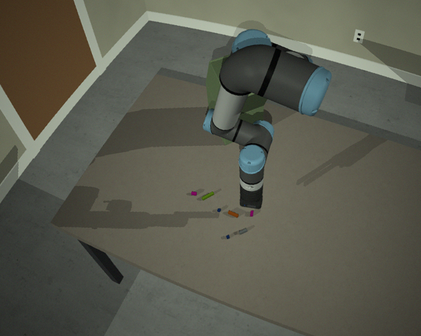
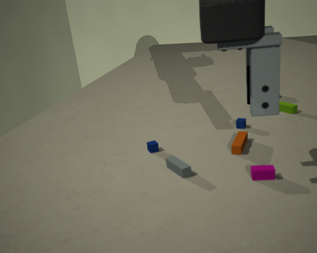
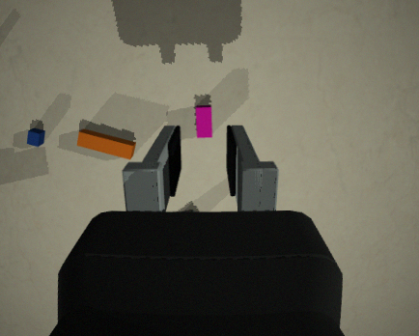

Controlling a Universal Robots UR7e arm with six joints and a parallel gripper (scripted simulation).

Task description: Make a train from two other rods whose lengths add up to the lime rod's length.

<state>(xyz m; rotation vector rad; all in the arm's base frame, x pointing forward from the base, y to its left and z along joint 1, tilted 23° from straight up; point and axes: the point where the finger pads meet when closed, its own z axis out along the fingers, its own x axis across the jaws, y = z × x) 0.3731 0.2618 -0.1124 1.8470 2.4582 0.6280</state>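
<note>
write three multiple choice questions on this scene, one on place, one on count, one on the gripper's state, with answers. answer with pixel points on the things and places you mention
1. Which rod lies nearest the lime rod?
A) the grey rod
B) a magenta rod
C) the orange rod

2. How many blue rods are on the table?
A) one
B) three
C) two

3. How does the gripper stand?
A) partly open, holding nothing
B) shut on a rod
C) fully shut, empty

1 B: the top view shows a magenta rod (image 1: 193, 193) just beside the lime rod (image 1: 208, 195) (image 2: 288, 107).
2 C: one blue rod (image 1: 228, 237) (image 2: 153, 147) lies by the grey rod, another (image 1: 219, 209) (image 2: 241, 123) (image 3: 36, 137) by the orange rod.
3 A: the wrist view shows a gap between the gripper's (image 3: 204, 132) fingers, with no rod in it.
</note>
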